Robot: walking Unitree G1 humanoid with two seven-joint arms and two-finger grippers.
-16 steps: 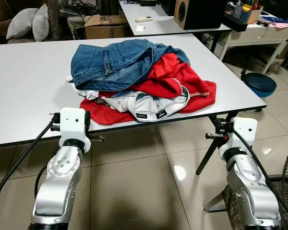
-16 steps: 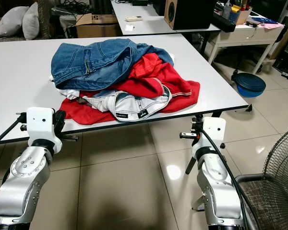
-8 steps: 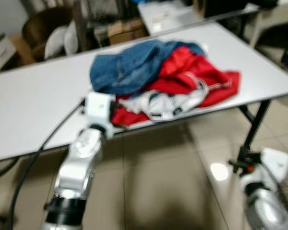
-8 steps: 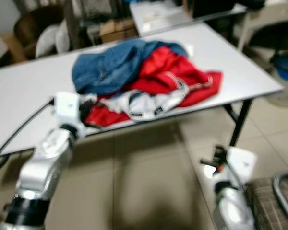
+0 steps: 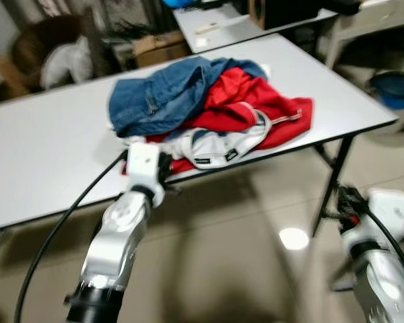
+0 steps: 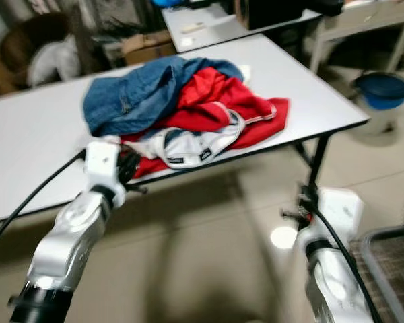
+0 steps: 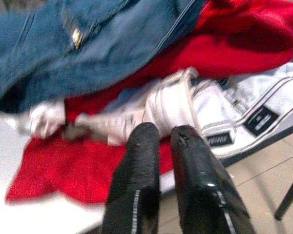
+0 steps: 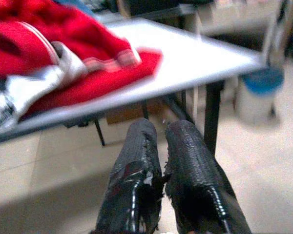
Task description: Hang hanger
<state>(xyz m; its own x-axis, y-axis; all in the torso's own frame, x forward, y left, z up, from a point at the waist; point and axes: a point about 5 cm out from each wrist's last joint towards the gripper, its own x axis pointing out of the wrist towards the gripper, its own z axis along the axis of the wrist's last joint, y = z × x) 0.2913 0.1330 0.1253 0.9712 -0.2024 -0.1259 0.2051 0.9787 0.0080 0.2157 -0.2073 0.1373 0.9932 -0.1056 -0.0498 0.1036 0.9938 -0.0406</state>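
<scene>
step: approach, nothing gripped. my left gripper (image 7: 163,141) fingers together, at table (image 5: 47,148) edge, just beside clothes pile (image 5: 209,108). my right gripper (image 8: 161,141) fingers together, higher than tabletop, off past its right front corner. cannot tell where hanger is. next: find hanger first.

a matt, smooth white tabletop (image 5: 47,155) carries soft cloth: faded blue denim jeans (image 5: 163,94) at upper centre, a fleecy red garment (image 5: 269,111) and a white woven garment with black labels (image 5: 219,145). the glossy beige floor tiles (image 5: 242,269) below mirror a lamp. the silver arms look like brushed metal.
</scene>
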